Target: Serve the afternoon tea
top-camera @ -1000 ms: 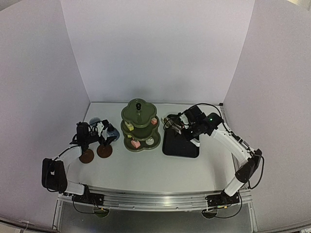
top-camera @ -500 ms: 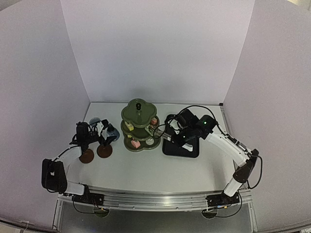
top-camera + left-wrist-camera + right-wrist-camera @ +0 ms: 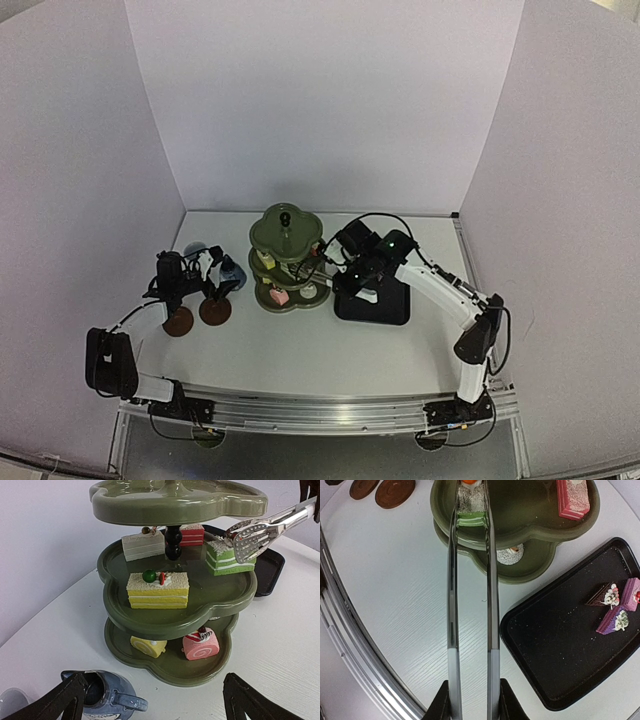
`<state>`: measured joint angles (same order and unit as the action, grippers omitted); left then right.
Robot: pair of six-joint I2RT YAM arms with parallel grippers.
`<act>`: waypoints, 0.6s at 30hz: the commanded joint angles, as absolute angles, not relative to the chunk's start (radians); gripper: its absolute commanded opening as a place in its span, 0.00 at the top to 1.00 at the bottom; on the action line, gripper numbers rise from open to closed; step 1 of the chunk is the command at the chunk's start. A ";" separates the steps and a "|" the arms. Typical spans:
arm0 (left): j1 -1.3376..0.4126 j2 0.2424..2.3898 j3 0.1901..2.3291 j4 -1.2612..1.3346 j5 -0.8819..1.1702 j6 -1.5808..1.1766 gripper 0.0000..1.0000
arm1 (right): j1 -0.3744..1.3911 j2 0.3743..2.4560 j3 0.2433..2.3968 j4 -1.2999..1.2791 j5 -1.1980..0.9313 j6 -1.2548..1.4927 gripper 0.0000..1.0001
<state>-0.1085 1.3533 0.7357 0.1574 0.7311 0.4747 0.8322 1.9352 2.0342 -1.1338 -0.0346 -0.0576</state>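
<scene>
The olive-green three-tier stand [image 3: 285, 262] stands mid-table and holds several small cakes. My right gripper [image 3: 472, 702] is shut on metal tongs [image 3: 452, 605]. The tong tips straddle a green layered cake [image 3: 471, 516] on the stand's middle tier [image 3: 220, 597]; it also shows in the left wrist view [image 3: 222, 560]. My left gripper [image 3: 155, 710] is open and empty, low on the table left of the stand [image 3: 175, 667], with the blue jug [image 3: 107, 700] by its left finger. The pale cup [image 3: 195, 249] sits behind. Two brown coasters [image 3: 178, 321] [image 3: 215, 311] lie in front of the jug.
A black tray [image 3: 560, 650] right of the stand holds three small cakes, one brown [image 3: 604, 596] and two purple [image 3: 615, 620]. White walls close in the table on three sides. The aluminium rail [image 3: 320, 412] runs along the near edge.
My right arm has swung left from over the black tray to the stand, carrying the tongs with the green cake to the middle tier. The left arm has not moved.
</scene>
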 commanded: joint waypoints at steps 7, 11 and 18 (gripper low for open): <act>-0.112 1.324 0.747 0.151 0.732 0.486 0.04 | 0.839 1.982 2.099 -1.116 0.035 -0.097 1.00; -0.113 1.326 0.743 0.156 0.732 0.486 0.04 | 0.840 1.997 2.098 -1.112 0.040 -0.088 0.99; -0.113 1.322 0.739 0.157 0.728 0.488 0.04 | 0.847 2.012 2.089 -1.105 0.050 -0.081 0.80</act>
<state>-0.1085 1.3533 0.7357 0.1570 0.7307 0.4751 0.8388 2.0009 2.0552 -1.1309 0.0363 -0.0822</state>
